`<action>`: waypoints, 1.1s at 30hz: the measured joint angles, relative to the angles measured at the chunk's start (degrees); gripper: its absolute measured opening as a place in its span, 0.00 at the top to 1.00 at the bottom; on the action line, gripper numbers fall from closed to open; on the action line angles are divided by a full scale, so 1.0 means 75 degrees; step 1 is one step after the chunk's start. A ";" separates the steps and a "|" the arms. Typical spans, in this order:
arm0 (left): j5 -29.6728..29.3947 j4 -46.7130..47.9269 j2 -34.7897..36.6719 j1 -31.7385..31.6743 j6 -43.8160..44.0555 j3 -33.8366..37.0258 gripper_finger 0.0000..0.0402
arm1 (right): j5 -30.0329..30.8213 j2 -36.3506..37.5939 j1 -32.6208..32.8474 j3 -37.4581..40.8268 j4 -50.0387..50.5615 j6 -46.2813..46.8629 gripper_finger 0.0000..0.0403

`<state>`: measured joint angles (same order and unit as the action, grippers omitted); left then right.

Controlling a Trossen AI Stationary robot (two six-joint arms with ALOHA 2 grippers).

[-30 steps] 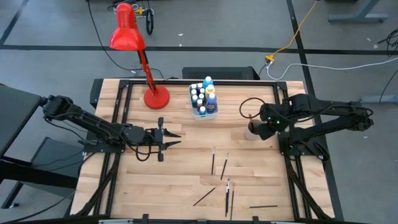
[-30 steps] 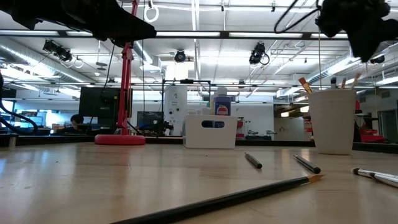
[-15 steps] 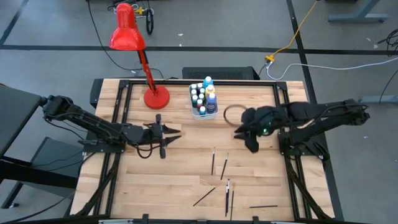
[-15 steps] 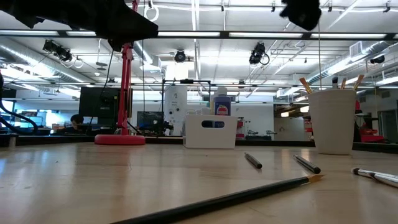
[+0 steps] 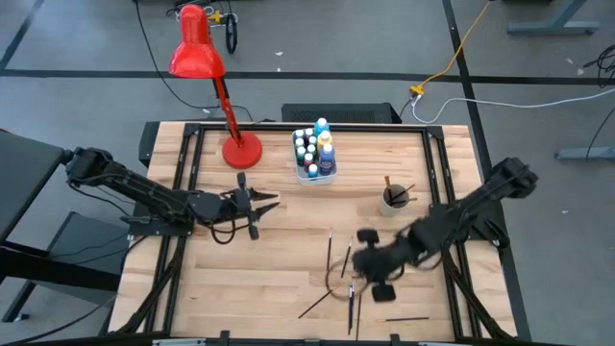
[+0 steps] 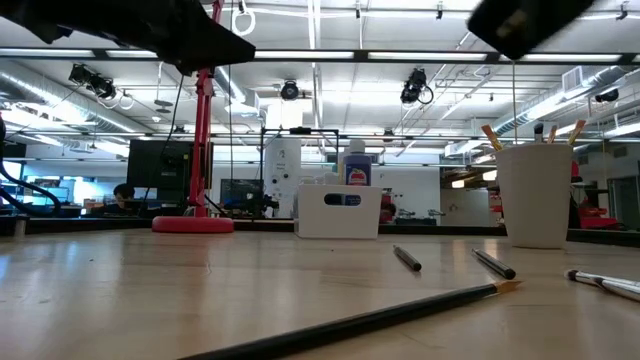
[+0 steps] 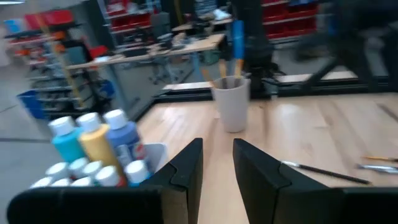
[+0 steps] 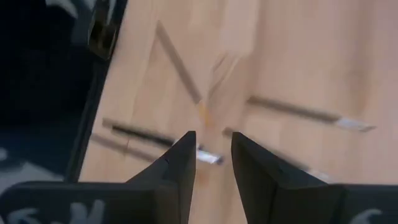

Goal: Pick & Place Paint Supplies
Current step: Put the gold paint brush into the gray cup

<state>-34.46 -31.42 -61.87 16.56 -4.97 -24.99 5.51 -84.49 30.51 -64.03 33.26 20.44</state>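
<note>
Several thin paintbrushes (image 5: 330, 248) lie loose and flat on the wooden table, toward its near right. More brushes stand in a white cup (image 5: 394, 199). White-capped paint bottles (image 5: 314, 149) stand in a white tub (image 5: 317, 174) at the far middle. My right gripper (image 5: 360, 267) hovers open above the loose brushes (image 8: 180, 62), its fingers slanting down, with nothing between them. Over the table's left part, my left gripper (image 5: 269, 204) is held level and open, also with nothing between its fingers (image 7: 186, 168). It faces the cup (image 7: 231, 106) and the bottles (image 7: 93, 146).
A red desk lamp (image 5: 197, 53) stands on its round base (image 5: 241, 152) at the far left of the table. A black frame rail (image 5: 183, 183) runs around the tabletop. Bare wood lies between the two grippers and along the near left.
My right gripper has swung from over the white cup toward the table's near edge and a little left, sinking and rolling as it went. It now hangs over the loose brushes, and the cup is uncovered. My left gripper has turned slightly in place.
</note>
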 joint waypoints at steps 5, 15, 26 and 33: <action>-0.0305 -0.0004 0.0000 -0.0140 0.0467 0.0000 0.76 | -0.0240 -0.0797 0.0670 0.0000 0.0084 0.0816 0.75; -0.0323 -0.0612 0.0000 -0.0440 0.0419 0.0000 0.76 | -0.2047 -0.2158 0.1055 -0.0342 0.0102 0.2188 0.75; -0.0324 -0.1955 0.0000 -0.1000 -0.0947 0.0000 0.76 | -0.0213 -0.3315 0.1974 -0.1990 0.0893 0.3821 0.75; 0.0034 -0.2099 0.0000 -0.1350 -0.1430 0.0000 0.76 | -0.0769 -0.3870 0.2725 -0.2260 0.1322 0.4889 0.75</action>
<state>-34.20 -47.16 -61.87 6.43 -15.69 -24.99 -0.25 -113.52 50.95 -80.98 43.18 57.11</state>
